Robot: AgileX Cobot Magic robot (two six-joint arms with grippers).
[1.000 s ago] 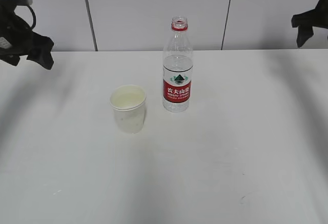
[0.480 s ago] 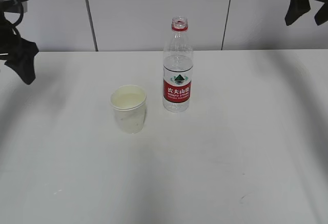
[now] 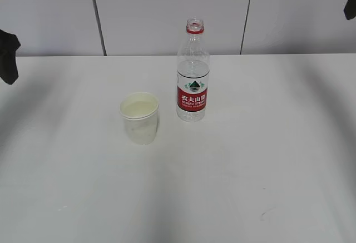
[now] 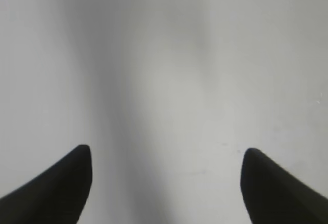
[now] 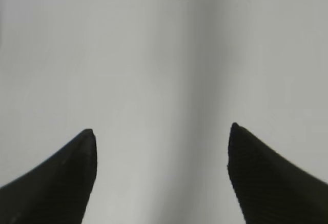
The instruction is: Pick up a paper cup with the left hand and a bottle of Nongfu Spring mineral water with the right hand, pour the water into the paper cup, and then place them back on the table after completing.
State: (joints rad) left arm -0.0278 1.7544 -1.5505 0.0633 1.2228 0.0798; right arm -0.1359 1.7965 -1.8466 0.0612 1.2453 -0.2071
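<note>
Retreating arms, cup and bottle set down

Exterior: both arms have drawn back to the frame edges, leaving the paper cup (image 3: 139, 118) holding liquid just beside the uncapped bottle (image 3: 193, 70) on the table (image 3: 250, 170); the task looks complete. Wrist views alone show the left hand (image 4: 166, 155) and right hand (image 5: 161, 134) spread apart, empty.

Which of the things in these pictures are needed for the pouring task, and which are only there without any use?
Needed for the task:
paper cup
water bottle, uncapped, beside the cup
left gripper, open
right gripper, open
table

Only there:
grey panelled wall behind the table; nothing else lies about.
</note>
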